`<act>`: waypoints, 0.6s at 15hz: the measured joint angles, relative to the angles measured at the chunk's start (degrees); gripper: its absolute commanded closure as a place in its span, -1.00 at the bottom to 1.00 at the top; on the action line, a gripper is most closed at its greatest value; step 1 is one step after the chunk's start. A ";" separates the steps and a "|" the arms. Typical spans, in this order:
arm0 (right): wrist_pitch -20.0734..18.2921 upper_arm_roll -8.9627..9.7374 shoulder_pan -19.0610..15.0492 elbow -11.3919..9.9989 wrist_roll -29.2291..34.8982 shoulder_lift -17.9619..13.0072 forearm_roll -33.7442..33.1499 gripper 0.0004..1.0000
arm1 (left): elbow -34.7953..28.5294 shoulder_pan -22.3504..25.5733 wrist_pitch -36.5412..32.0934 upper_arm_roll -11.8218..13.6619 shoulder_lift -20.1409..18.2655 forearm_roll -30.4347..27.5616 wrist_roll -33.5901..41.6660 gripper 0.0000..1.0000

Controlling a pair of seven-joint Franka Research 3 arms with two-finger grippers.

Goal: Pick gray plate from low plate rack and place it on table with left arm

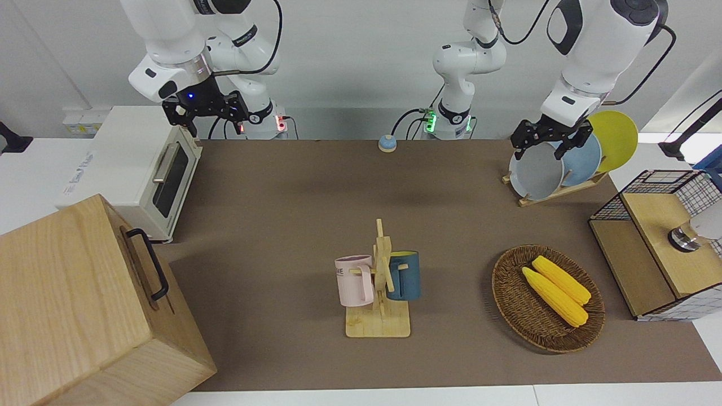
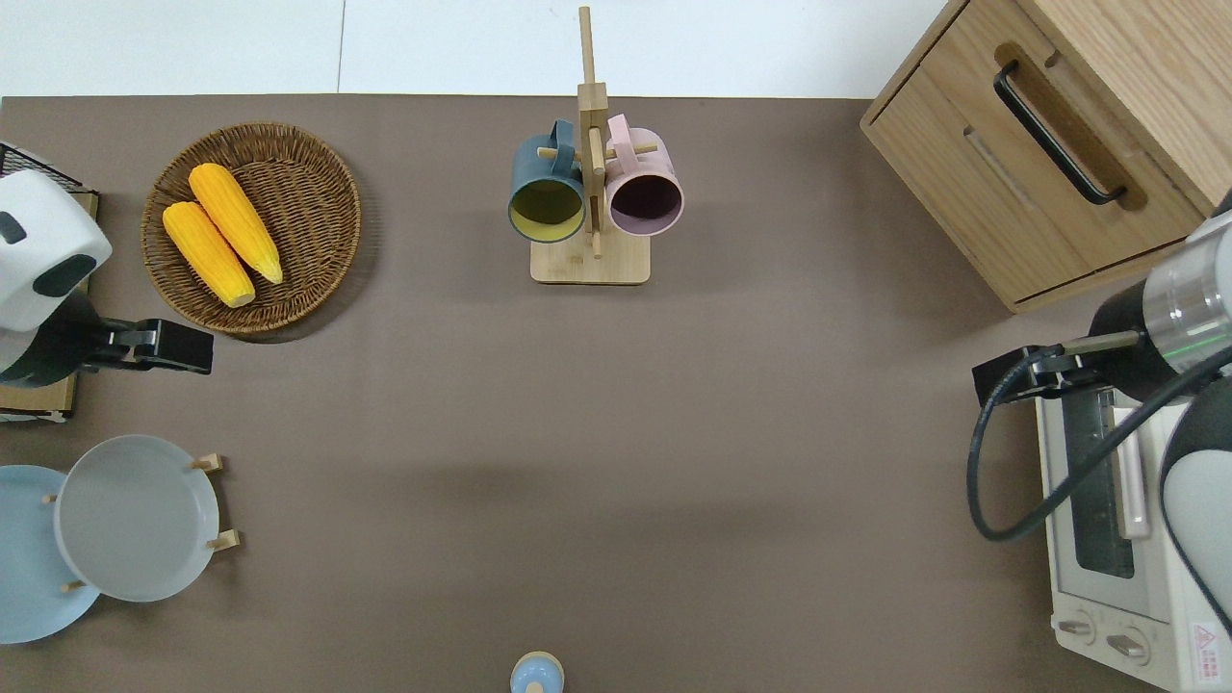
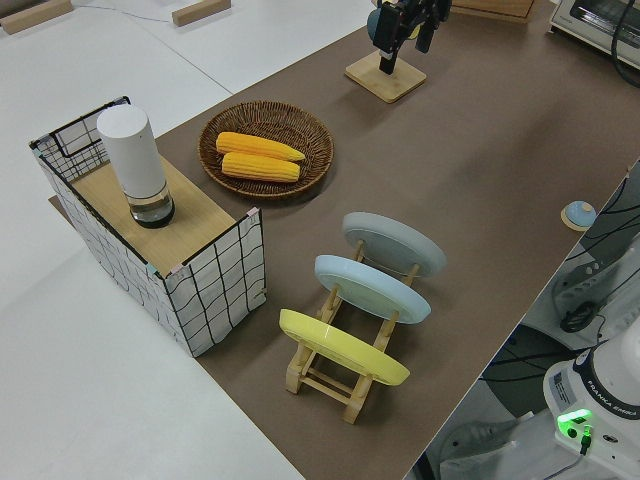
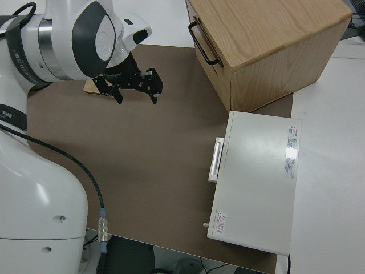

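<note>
The gray plate stands on edge in the low plate rack, at the left arm's end of the table. It sits in the slot farthest from that end. My left gripper hangs open in the air with nothing between its fingers. From above, it is over bare table between the rack and the wicker basket, clear of the plate. The right arm is parked, its gripper open.
A light-blue plate and a yellow plate share the rack. Nearby are a wicker basket holding two corn cobs and a wire-sided shelf. A mug tree, wooden cabinet and toaster oven stand elsewhere.
</note>
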 measured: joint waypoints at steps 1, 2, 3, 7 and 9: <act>0.00 0.00 0.00 0.00 0.00 0.00 0.00 -0.97 | 0.07 0.00 0.00 0.00 0.00 0.01 0.00 -0.99; 0.00 0.00 0.00 0.00 0.00 0.00 0.00 -0.97 | 0.07 0.01 0.00 0.01 0.00 0.01 0.00 -0.99; 0.00 0.00 0.00 0.00 0.00 0.00 0.00 -0.97 | 0.07 0.02 0.00 0.03 0.01 0.07 0.00 -0.99; 0.00 0.00 0.00 0.00 0.00 0.00 0.00 -0.97 | 0.07 0.02 0.00 0.04 0.06 0.48 0.00 -0.99; 0.00 0.00 0.00 0.00 0.00 0.00 0.00 -0.97 | 0.07 0.02 0.00 0.04 0.10 0.53 0.00 -0.99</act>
